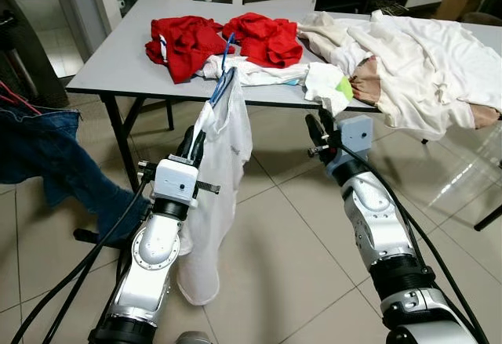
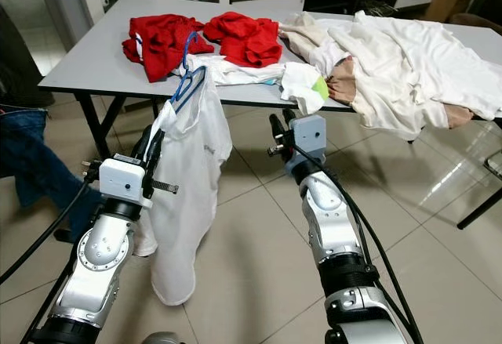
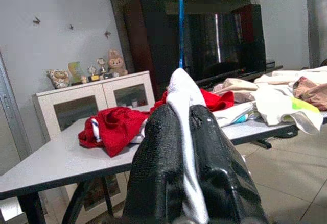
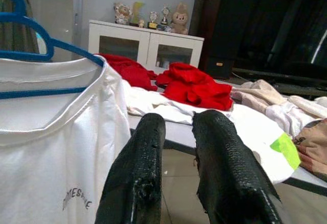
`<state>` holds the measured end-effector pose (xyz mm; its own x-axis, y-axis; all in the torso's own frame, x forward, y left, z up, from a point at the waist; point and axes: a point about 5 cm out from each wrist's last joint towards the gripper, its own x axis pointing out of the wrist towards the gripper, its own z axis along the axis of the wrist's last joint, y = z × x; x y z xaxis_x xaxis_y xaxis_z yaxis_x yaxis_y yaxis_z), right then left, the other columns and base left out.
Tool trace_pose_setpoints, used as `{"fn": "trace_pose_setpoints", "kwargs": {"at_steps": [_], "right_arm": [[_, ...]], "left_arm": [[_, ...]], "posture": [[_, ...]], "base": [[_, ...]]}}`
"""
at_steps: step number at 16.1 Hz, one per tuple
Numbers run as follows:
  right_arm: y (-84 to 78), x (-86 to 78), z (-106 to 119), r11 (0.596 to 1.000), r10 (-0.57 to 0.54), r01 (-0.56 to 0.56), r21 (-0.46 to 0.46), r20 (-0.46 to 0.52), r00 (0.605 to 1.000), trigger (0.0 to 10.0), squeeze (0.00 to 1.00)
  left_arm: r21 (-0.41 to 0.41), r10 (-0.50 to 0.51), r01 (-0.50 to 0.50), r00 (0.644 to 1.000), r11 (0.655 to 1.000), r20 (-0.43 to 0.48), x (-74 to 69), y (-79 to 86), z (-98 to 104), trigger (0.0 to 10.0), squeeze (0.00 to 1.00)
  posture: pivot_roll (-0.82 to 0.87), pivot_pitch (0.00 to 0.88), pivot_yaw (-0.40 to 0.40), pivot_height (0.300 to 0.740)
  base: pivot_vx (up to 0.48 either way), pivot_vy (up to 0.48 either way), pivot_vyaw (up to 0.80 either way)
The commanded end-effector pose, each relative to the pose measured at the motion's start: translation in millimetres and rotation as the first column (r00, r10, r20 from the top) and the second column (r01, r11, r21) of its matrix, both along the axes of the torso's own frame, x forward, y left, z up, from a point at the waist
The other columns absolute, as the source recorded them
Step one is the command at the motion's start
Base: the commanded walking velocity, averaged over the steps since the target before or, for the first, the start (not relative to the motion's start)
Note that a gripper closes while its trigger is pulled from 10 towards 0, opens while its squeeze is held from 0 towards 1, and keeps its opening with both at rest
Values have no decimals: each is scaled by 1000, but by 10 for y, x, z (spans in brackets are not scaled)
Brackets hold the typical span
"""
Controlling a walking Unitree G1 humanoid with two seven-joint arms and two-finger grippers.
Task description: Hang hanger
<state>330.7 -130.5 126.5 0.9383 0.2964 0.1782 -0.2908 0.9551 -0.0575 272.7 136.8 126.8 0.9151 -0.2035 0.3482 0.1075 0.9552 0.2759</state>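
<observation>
So the blue hanger (image 1: 223,85) is already loaded with a white T-shirt (image 1: 222,172) and it's up in the air just in front of the counter's (image 1: 118,66) near edge, hook pointing up over the red clothes (image 1: 184,42) lying on the counter. The left pincer (image 1: 196,139) has it, sort of: its fingers are clamped tight on the shirt's shoulder fabric, with the blue wire poking straight up beyond the tips in the left wrist view. Can't tell if the hanger's arm is actually inside that pinch or only cloth.

The key relation: the hanger sits above and slightly ahead of the left pincer, its long bar running roughly away from the robot toward the counter, shirt draping straight down toward the floor beside the left arm. The right pincer (image 1: 316,134) holds nothing, fingers a narrow gap apart, sitting off to the hanger's right, well apart from it, about level with the counter's near edge.

So the left arm is the one doing the carrying. I don't see a rail or rod anywhere, so my guess is the robot has to turn first.
</observation>
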Motion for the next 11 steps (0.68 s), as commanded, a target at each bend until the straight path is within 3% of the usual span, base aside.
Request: {"fn": "trace_pose_setpoints", "kwargs": {"at_steps": [1, 3, 6, 7, 8, 9, 10, 11], "right_arm": [[-7, -25, -22, 1000, 3, -3, 13, -5, 1000, 10000, 0], [58, -111, -98, 997, 74, -74, -16, -11, 997, 10000, 0], [-47, -47, -59, 999, 32, -32, -39, 0, 999, 10000, 0], [14, -39, 6, 993, 111, -111, -25, 11, 994, 10000, 0], [151, -96, 43, 965, 262, -262, -28, 19, 965, 10000, 0], [209, -129, -10, 942, 335, -336, -1, -34, 941, 10000, 0], [192, -123, -30, 946, 325, -325, -3, -43, 945, 10000, 0], [26, -26, -66, 983, 182, -183, -4, -67, 981, 10000, 0]], "left_arm": [[9, -9, 9, 999, 1000, 40, 3, -18, 78, 10000, 0], [39, -25, 23, 999, 999, 38, 2, 28, 97, 10000, 0], [66, -49, 47, 998, 997, 37, 15, 17, 126, 10000, 0], [61, -42, 40, 999, 997, 32, -2, 9, 101, 10000, 0], [58, -39, 38, 999, 998, 27, -22, 1, 76, 10000, 0], [59, -43, 41, 999, 997, 23, -43, -12, 61, 10000, 0], [59, -45, 43, 999, 997, 22, -52, -18, 56, 10000, 0], [62, -47, 45, 999, 997, 19, -61, -32, 44, 10000, 0]], "posture": [[298, 0, -47, 740], [340, 10, -41, 740], [362, 23, -63, 740], [367, 27, -74, 740], [381, 29, -81, 740], [387, 33, -88, 740], [387, 33, -88, 740], [429, 32, -114, 740]], "base": [[0, 0, 0], [0, 0, 0], [0, 0, 0], [0, 0, 0], [0, 0, 0], [0, 0, 0], [0, 0, 0], [0, 0, 0]]}}
